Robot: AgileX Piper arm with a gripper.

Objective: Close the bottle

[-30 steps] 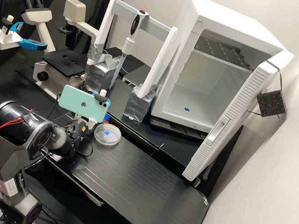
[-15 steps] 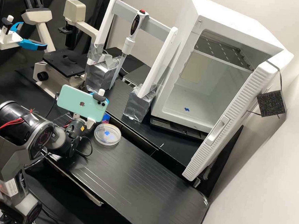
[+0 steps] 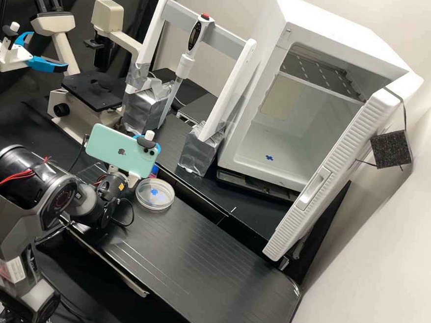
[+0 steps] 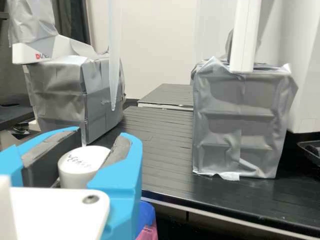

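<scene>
In the high view, the tool (image 3: 132,180) is over the black bench (image 3: 208,259), mostly behind a pale green phone (image 3: 123,150). A flat, clear round dish (image 3: 154,201) sits near it. I cannot tell from here what the tool holds.

In the wrist view, the tool (image 4: 104,137) is closed on a round white cap (image 4: 82,167) (it has black marks on top). The cap sits between the two dark pads (image 4: 119,151), down from the tips of the blue fingers (image 4: 125,195). I cannot tell if a bottle is under it. Just beside the fingers is a blue and pink thing (image 4: 147,214).
</scene>
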